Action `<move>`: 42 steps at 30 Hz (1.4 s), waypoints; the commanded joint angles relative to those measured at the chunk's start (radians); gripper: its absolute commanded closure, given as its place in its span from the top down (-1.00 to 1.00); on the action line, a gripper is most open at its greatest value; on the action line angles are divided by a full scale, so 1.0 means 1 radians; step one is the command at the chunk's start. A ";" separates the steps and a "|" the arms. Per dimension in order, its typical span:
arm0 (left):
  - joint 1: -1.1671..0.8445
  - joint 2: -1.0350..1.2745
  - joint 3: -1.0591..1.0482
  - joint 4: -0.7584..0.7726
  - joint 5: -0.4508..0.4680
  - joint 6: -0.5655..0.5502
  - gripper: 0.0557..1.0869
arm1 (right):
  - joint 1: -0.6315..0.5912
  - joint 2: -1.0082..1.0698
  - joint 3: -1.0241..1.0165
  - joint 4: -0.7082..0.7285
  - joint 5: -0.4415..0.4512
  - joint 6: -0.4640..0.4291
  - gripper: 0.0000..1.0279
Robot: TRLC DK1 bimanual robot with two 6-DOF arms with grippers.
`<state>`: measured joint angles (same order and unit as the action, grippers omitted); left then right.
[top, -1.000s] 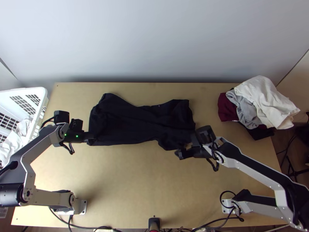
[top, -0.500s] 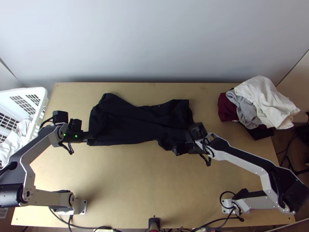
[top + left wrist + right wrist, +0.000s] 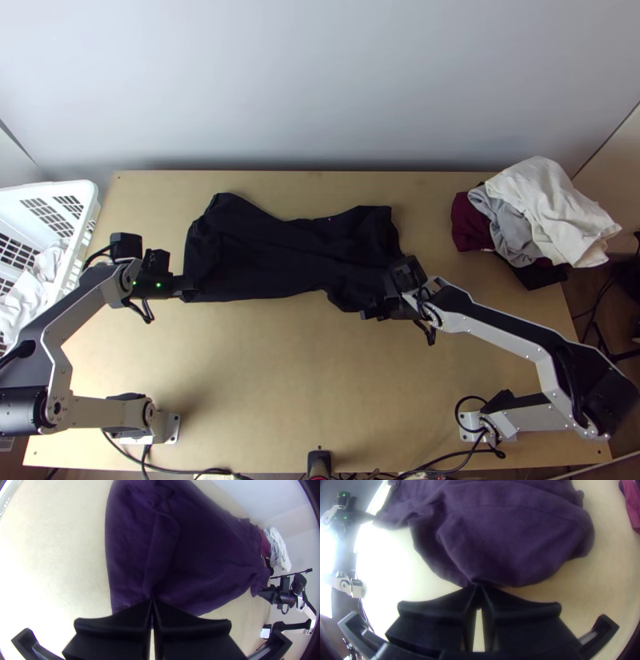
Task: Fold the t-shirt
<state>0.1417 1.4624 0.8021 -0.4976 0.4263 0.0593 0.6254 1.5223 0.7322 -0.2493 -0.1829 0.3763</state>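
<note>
One rumpled t-shirt (image 3: 272, 258) observed between one left gripper (image 3: 189, 288) and one right gripper (image 3: 370, 312), both clamped on its near edge.

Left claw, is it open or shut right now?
Shut: the left claw has its fingertips together at the edge of the dark t-shirt.

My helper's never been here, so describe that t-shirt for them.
On the light wooden table, find the left gripper and right gripper. Between them stretches the dark t-shirt, wide and rumpled. It lies apart from the pile of white, grey and maroon clothes at the table's right side.
</note>
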 commanded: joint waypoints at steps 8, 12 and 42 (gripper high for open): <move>0.022 -0.062 -0.026 0.008 0.019 -0.050 -0.92 | 0.016 -0.114 0.012 -0.045 0.031 0.009 -0.94; 0.024 -0.120 -0.017 -0.022 0.028 -0.061 -0.92 | 0.023 -0.162 0.061 -0.143 0.030 0.007 -0.95; 0.058 -0.178 0.410 -0.217 0.051 -0.332 -0.92 | -0.179 -0.240 0.602 -0.266 -0.050 0.006 -0.95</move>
<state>0.2222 1.1889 1.0798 -0.7219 0.4782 -0.1780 0.5014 1.2278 1.2495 -0.5797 -0.1989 0.3904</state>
